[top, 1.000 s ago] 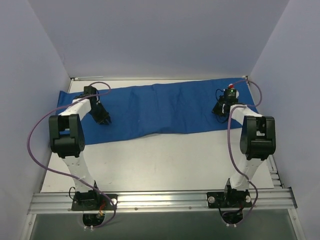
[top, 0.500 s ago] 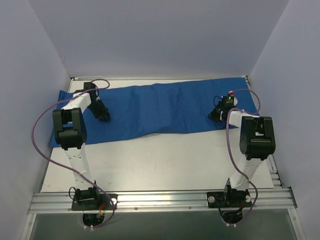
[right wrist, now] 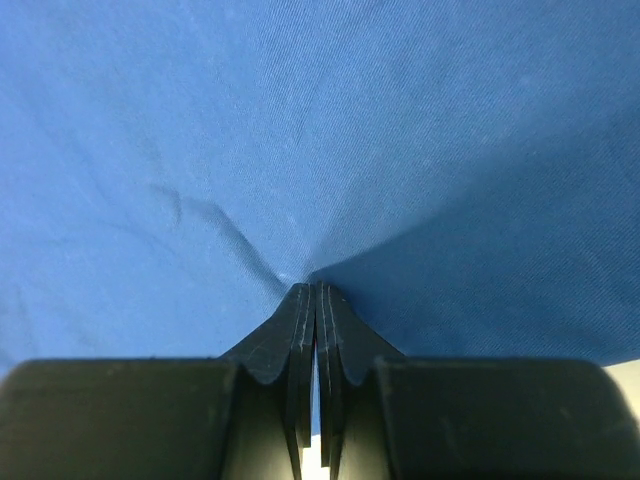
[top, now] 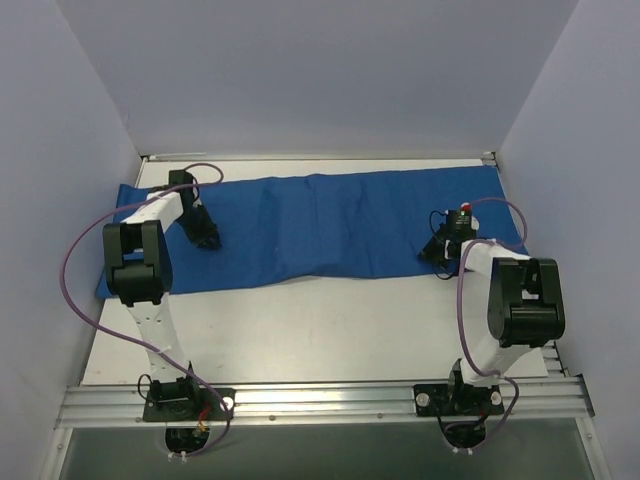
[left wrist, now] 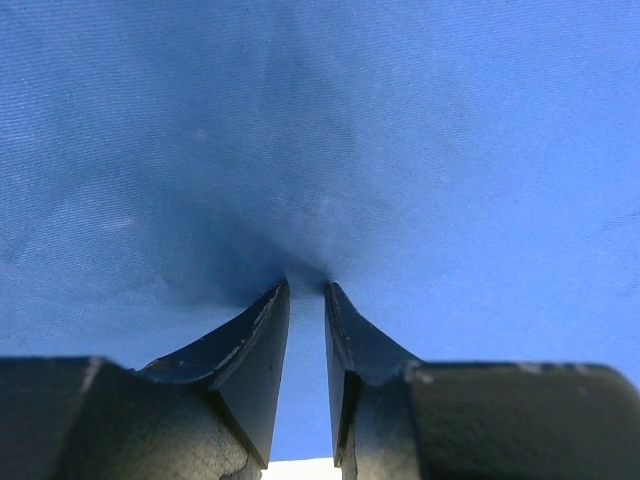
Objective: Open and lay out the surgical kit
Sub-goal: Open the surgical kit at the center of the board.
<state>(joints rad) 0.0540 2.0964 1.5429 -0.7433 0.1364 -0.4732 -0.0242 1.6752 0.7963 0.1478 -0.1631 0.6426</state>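
Two grippers are pinching the royal-blue cloth wrap (top: 320, 225), which is lying as a long, wrinkled band across the far half of the table (top: 330, 320). The left gripper (left wrist: 305, 288), toward the table's far-left corner, is holding its jaws a narrow slit apart with cloth puckering into the tips — apparently a pinch on a thicker fold. The right gripper (right wrist: 314, 287), by the table's right side, is clamping its jaws flat together on a thin pleat. Unrolling is looking largely done; widening the band is what seems to be remaining — no tray or instruments are showing.
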